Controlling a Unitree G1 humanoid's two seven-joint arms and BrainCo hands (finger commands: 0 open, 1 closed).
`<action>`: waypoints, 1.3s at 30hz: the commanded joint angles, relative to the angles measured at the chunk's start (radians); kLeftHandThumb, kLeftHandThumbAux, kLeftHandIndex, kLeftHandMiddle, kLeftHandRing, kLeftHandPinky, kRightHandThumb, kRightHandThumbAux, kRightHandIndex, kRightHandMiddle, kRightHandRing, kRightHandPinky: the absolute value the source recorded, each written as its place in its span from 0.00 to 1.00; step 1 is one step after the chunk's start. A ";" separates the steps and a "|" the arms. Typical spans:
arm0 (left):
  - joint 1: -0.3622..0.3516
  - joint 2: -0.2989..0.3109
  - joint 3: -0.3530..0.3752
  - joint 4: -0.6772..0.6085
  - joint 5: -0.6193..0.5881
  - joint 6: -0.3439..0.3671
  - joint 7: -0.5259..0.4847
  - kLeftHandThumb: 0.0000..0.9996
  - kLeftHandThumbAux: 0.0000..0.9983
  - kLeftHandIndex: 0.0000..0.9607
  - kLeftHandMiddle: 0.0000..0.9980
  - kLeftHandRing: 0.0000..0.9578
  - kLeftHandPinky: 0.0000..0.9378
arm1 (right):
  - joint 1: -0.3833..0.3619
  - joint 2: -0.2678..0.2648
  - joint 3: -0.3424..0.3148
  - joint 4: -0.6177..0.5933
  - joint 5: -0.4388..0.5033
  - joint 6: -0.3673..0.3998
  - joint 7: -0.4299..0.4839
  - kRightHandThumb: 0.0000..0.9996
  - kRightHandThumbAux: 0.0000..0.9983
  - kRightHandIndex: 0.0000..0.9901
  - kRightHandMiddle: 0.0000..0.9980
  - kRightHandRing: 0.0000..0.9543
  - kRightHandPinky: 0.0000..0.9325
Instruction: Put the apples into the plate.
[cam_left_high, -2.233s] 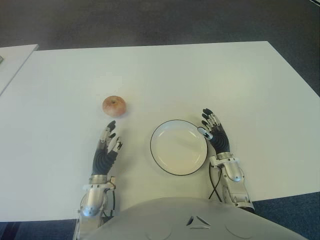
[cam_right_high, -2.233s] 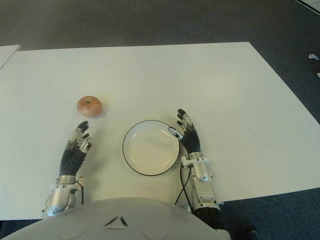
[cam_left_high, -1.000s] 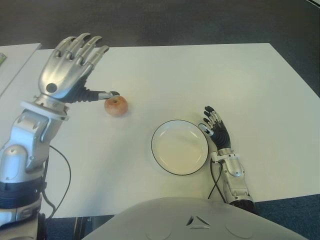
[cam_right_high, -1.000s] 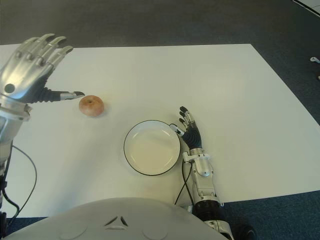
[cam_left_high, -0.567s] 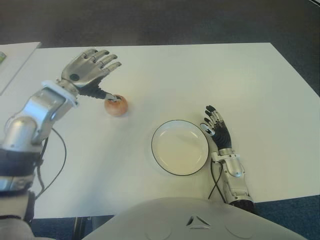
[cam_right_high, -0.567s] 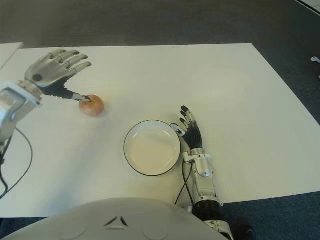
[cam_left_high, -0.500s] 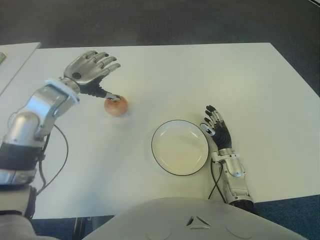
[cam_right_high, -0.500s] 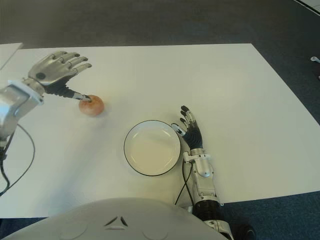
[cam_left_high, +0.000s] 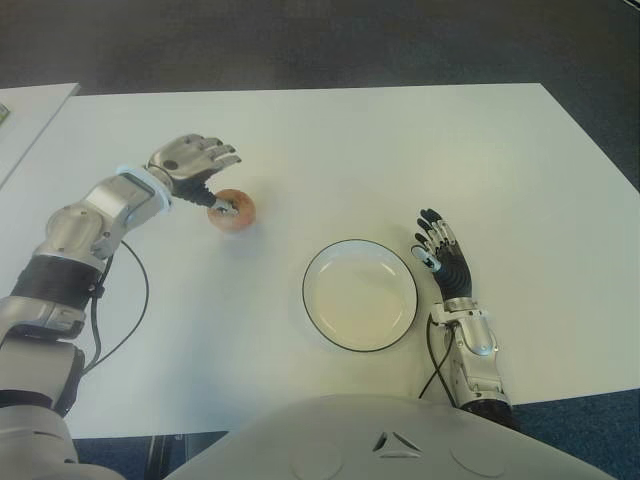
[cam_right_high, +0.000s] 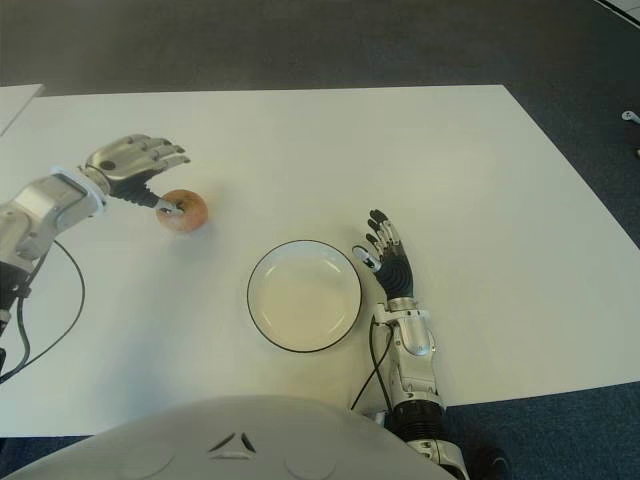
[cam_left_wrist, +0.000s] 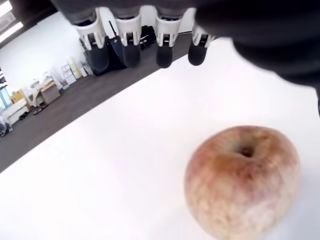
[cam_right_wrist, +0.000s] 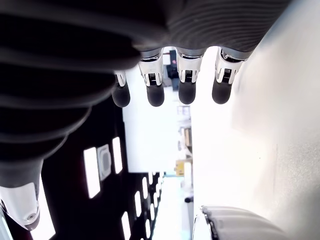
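Fingers of the silver-and-black left hand (cam_left_high: 192, 160) are spread and hold nothing — in the left wrist view the four fingertips (cam_left_wrist: 129, 50) hang above and beyond the round reddish-yellow apple (cam_left_wrist: 243, 180), clear of its skin. From the head cameras the apple (cam_left_high: 231, 210) sits on the white table (cam_left_high: 400, 150) just beside that hand, on the side toward the plate, with the thumb tip seeming to reach the fruit's top near the stem dimple; whether it truly touches cannot be told. The apple is nearly round, so it offers no long axis to line up with — it stands stem up, and a grasp from above or from the side looks equally workable. The white round plate with a dark rim (cam_left_high: 359, 294) lies well apart from the apple, nearer the robot's body and to its right, with nothing in it. The black-fingered right hand (cam_left_high: 444, 262) shows just beside the plate's right edge, fingers straight and holding nothing. The left hand is much nearer the fruit, so the pickup is probably its job: the fingers likely need to close round the apple before any carry toward the plate.
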 joint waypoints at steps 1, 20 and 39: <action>-0.008 -0.014 -0.038 0.045 -0.002 -0.002 0.043 0.26 0.23 0.02 0.00 0.00 0.02 | 0.081 0.008 -0.013 0.099 0.018 0.066 0.008 0.15 0.57 0.00 0.03 0.01 0.04; -0.051 -0.051 -0.162 0.204 0.030 0.048 0.152 0.27 0.22 0.01 0.00 0.00 0.03 | 0.083 0.000 -0.030 0.104 -0.002 0.006 0.002 0.15 0.58 0.00 0.04 0.02 0.05; -0.029 -0.097 -0.208 0.229 0.008 0.106 0.146 0.25 0.21 0.00 0.00 0.00 0.02 | 0.068 -0.042 -0.023 0.148 -0.043 -0.061 0.017 0.10 0.55 0.00 0.01 0.00 0.04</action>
